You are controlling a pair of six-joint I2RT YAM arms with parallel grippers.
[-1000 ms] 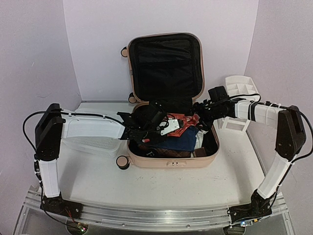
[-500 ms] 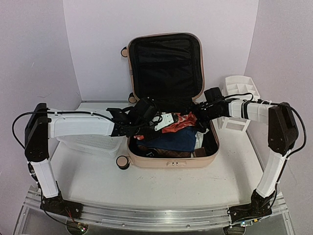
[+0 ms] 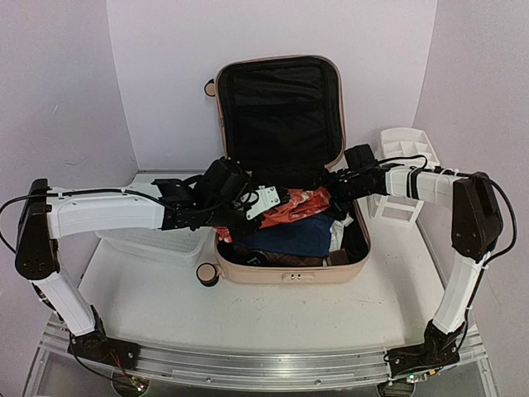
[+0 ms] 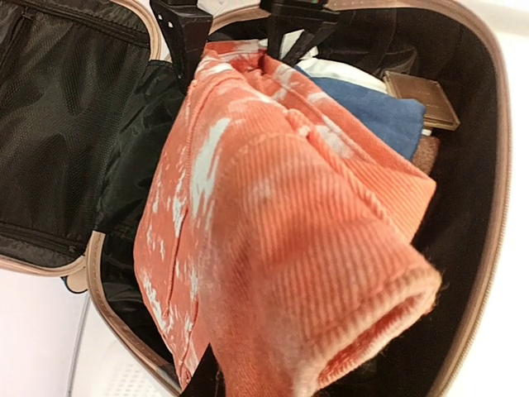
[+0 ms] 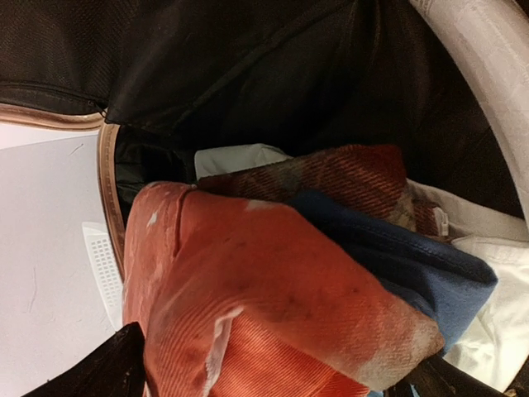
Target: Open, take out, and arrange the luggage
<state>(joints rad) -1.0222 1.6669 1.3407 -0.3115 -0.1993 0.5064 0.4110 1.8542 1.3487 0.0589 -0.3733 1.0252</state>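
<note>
The peach-pink luggage (image 3: 281,273) lies open on the table, its black-lined lid standing upright at the back. My left gripper (image 3: 258,203) is shut on one end of an orange corduroy cloth (image 3: 296,207) and holds it raised over the packed clothes. In the left wrist view the orange cloth (image 4: 289,207) fills the frame and hides most of my left gripper (image 4: 264,385). My right gripper (image 3: 328,186) is open at the cloth's far end. In the right wrist view its fingers stand wide apart on either side of the orange cloth (image 5: 264,289).
Below the cloth lie a blue garment (image 3: 297,236), a red plaid piece (image 5: 331,178) and a brown wallet (image 4: 421,99). A white mesh basket (image 3: 157,244) sits under the left arm. A white drawer organizer (image 3: 405,149) stands right of the luggage.
My left arm has drawn back to the left, pulling the orange cloth up and leftward. The right gripper's fingers have spread wider round the cloth's far end.
</note>
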